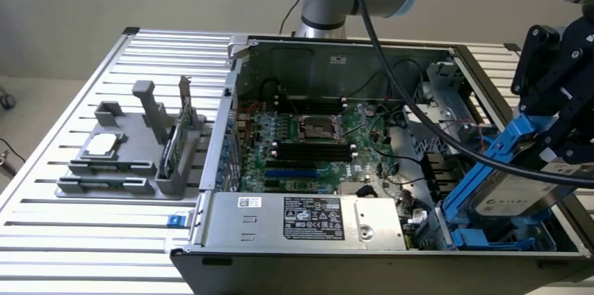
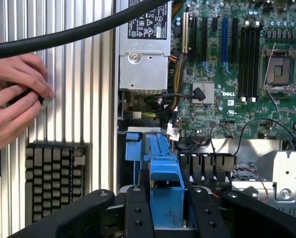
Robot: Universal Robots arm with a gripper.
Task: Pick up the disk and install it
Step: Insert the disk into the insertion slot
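Well apart from the gripper (image 1: 555,143), on the exterior view's left, a grey parts stand (image 1: 121,170) with a processor chip (image 1: 100,145) is seen on the slatted table (image 1: 55,239). Nearer the gripper, the open computer case (image 1: 232,100) is laid out, with the motherboard (image 1: 316,138) and power-supply box (image 1: 307,217) exposed.

The pick-up is judged done. The disk (image 1: 515,194) is clamped in the gripper and held tilted, directly beneath it. The installing is judged left to do, since the disk is not yet seated in the blue drive bay (image 1: 492,241) just below. Whether its lower end touches the bay cannot be told.

The disk is seen as a flat silver body with a white label, framed by a blue bracket (image 2: 165,181). In the wrist view the black fingers (image 2: 138,213) are closed on either side of that bracket. A person's hands (image 2: 16,99) are seen on the table, apart from the gripper.
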